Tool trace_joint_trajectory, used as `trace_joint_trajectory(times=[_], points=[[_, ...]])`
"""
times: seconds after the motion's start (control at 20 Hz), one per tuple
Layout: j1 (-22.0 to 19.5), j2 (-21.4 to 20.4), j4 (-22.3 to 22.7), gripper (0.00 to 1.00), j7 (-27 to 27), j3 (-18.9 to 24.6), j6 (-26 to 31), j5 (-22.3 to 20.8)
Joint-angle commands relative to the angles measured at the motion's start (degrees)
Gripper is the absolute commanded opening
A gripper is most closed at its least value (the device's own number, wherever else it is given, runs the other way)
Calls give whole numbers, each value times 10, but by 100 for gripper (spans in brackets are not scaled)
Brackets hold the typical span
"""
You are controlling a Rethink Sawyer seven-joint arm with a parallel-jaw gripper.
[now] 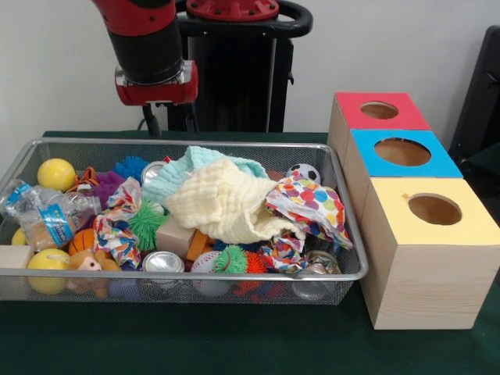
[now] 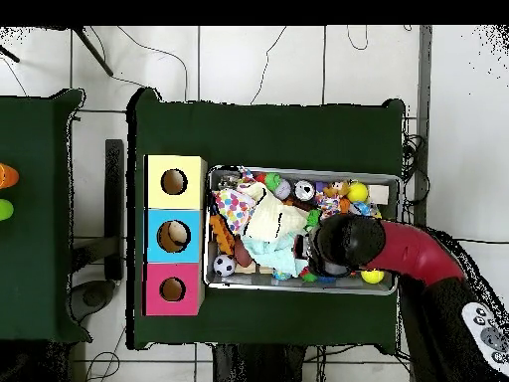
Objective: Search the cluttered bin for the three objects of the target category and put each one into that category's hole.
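The silver wire mesh bin (image 1: pixel 350 244) stands on the green table, full of clutter. It holds a cream cloth (image 1: pixel 223 205), a spotted cloth (image 1: pixel 312 205), a teal cloth (image 1: pixel 181 173), yellow balls (image 1: pixel 56 173), a small soccer ball (image 1: pixel 303 172), spiky balls (image 1: pixel 145 223), cans (image 1: pixel 162 262), a crushed water bottle (image 1: pixel 47 215) and wooden blocks (image 1: pixel 173 237). My gripper (image 1: pixel 156 98) hangs above the bin's left-middle part in the front view, touching nothing. In the overhead view the arm's end (image 2: pixel 343 244) covers the bin's right half (image 2: pixel 390 179).
Three wooden boxes with round holes stand in a row beside the bin: red-topped (image 1: pixel 351 116), blue-topped (image 1: pixel 367 162) and yellow-topped (image 1: pixel 391 217). In the overhead view they lie left of the bin (image 2: pixel 151 237). A second green table (image 2: pixel 40 199) lies further left.
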Motion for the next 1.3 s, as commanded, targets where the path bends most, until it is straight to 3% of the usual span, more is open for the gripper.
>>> trace_joint_trajectory(times=[0.05, 0.25, 0.5, 1.3], points=[[-18, 16, -47, 100, -134, 57, 59, -44], [-17, 39, -80, 100, -141, 57, 47, -72], [-27, 54, -125, 100, -168, 70, 98, -78], [-71, 91, -193, 100, -228, 97, 152, -114]])
